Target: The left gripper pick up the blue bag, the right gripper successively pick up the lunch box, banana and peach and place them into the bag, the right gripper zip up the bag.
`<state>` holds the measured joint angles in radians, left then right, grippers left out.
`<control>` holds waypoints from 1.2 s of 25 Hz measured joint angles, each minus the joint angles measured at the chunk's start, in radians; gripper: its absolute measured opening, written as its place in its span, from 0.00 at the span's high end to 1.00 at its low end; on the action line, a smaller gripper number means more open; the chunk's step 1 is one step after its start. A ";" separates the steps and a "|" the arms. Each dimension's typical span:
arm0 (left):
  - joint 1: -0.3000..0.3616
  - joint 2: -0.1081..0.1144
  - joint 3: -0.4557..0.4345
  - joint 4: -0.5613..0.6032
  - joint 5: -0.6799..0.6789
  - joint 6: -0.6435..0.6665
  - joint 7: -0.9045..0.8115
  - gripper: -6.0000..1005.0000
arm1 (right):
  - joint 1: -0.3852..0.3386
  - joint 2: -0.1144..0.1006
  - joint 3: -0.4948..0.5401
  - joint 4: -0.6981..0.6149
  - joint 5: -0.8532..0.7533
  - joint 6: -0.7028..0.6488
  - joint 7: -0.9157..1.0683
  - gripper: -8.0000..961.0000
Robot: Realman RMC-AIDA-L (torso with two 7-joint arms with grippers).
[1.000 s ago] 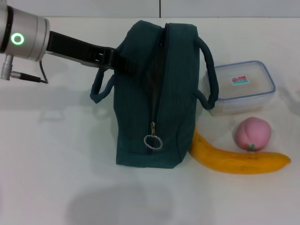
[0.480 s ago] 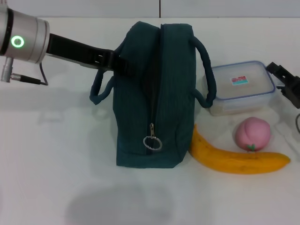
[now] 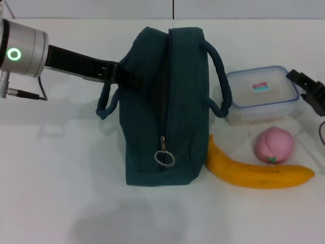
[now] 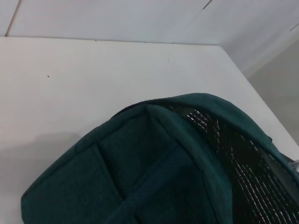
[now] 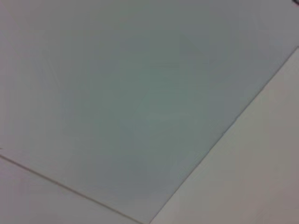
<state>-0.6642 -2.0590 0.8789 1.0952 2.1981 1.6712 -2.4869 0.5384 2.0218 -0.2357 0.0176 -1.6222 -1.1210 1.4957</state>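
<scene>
The blue bag (image 3: 172,101) stands on the white table (image 3: 61,168), its zip running down the middle to a ring pull (image 3: 164,157). My left gripper (image 3: 124,73) reaches in from the left and is shut on the bag's upper left side by the handle. The left wrist view shows the bag (image 4: 154,172) close up, with its silver lining showing. To the right of the bag lies the clear lunch box (image 3: 261,94) with a blue rim. In front of the box sit the pink peach (image 3: 274,145) and the yellow banana (image 3: 254,173). My right gripper (image 3: 307,89) hangs at the right edge, just beside the lunch box.
The bag's right handle (image 3: 222,81) loops out toward the lunch box. The banana's near tip touches the bag's lower right corner. The right wrist view holds only a plain wall and the white table top.
The bag's top has been pulled a little to the left with my left gripper. My right gripper came into view at the right edge and now sits beside the lunch box.
</scene>
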 joint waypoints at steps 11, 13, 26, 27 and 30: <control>0.002 -0.002 0.001 0.001 0.000 0.005 0.003 0.95 | -0.004 -0.003 -0.006 -0.003 -0.005 -0.026 0.000 0.61; 0.006 -0.002 0.002 0.004 0.000 0.007 0.004 0.95 | -0.004 -0.005 -0.007 -0.004 -0.006 -0.056 0.000 0.64; 0.016 -0.004 0.002 0.004 -0.005 0.007 0.016 0.95 | -0.014 -0.006 -0.009 -0.014 -0.006 -0.144 0.039 0.89; 0.017 -0.004 0.002 0.004 -0.006 0.007 0.016 0.95 | -0.014 -0.006 -0.011 -0.017 -0.007 -0.137 0.040 0.89; 0.018 -0.004 0.002 0.002 -0.007 0.007 0.016 0.95 | -0.014 -0.006 -0.024 -0.021 -0.009 -0.120 0.040 0.90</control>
<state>-0.6466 -2.0634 0.8805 1.0977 2.1913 1.6780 -2.4712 0.5245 2.0153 -0.2598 -0.0035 -1.6312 -1.2412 1.5355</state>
